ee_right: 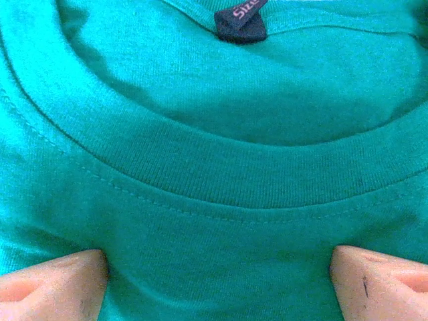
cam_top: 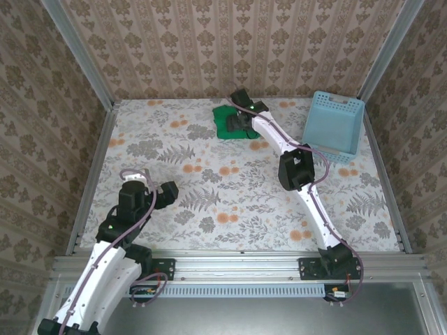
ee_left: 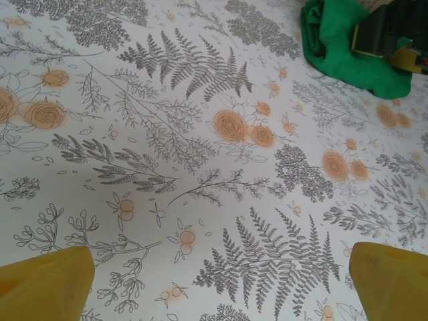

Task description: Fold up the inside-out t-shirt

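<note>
The inside-out t-shirt [cam_top: 223, 120] lies in a compact bright green bundle at the back of the table, just right of centre. My right gripper [cam_top: 239, 122] reaches down onto it. In the right wrist view its fingertips [ee_right: 53, 284] stand wide apart on the cloth, and the gripper [ee_right: 217, 281] is open just below the ribbed collar. A dark size tag [ee_right: 241, 23] shows inside the neck. My left gripper [cam_top: 167, 190] hovers over the near left of the table, open with bare tablecloth between its yellow fingers [ee_left: 43, 284]. The t-shirt [ee_left: 334, 47] appears far off in the left wrist view.
A light blue lattice basket [cam_top: 334, 125] stands tilted at the back right, close to the right arm's elbow. The floral tablecloth [cam_top: 209, 181] spreads between the two arms. Patterned walls close in the table at the back and sides.
</note>
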Action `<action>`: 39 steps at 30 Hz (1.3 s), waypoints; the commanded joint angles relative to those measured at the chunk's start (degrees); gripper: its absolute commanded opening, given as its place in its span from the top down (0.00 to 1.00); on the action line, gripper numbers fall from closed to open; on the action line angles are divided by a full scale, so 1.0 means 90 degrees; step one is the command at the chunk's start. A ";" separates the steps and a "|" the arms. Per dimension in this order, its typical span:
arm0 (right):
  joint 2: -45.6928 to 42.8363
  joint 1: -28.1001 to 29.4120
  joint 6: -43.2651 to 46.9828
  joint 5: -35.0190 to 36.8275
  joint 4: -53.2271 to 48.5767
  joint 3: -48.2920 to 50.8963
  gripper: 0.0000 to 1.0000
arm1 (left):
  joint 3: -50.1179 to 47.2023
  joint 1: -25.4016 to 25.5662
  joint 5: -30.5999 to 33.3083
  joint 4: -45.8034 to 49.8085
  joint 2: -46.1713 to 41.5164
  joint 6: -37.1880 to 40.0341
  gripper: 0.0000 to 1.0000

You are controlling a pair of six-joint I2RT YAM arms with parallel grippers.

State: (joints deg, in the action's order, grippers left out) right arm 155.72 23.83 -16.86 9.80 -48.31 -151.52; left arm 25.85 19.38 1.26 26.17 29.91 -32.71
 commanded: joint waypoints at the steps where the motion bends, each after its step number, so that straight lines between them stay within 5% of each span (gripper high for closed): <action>1: 0.0243 -0.0116 -0.0092 -0.0071 -0.0293 -0.0332 0.14 | -0.0069 -0.0073 -0.0083 -0.0323 0.0113 0.0036 0.00; 15: -0.0080 -0.0217 -0.0314 -0.0248 -0.0198 -0.0927 0.15 | 0.0531 -0.0201 -0.0119 0.0231 0.0439 0.0021 0.00; 24: -0.1625 -0.0216 -0.0312 -0.0441 -0.0789 -0.0365 0.10 | 0.0907 -0.0218 -0.0102 0.0465 0.0527 -0.0106 0.00; 27: -0.2734 -0.0131 -0.0383 -0.0404 -0.0528 0.1186 0.09 | 0.1049 -0.0210 0.0004 0.0492 0.0682 -0.0074 0.00; 33: -0.5876 0.0130 -0.0823 -0.0807 0.2301 0.6340 0.03 | 0.1348 -0.0210 0.0799 -0.0122 0.1232 0.0065 0.00; 39: -0.8738 0.0154 -0.0761 -0.0024 0.3509 0.9646 0.00 | 0.1353 -0.0210 0.2181 -0.1239 0.1958 0.0577 0.00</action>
State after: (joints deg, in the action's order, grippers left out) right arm 85.17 25.65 -23.18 5.28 -25.12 -73.06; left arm 36.99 17.89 11.99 21.71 45.56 -31.11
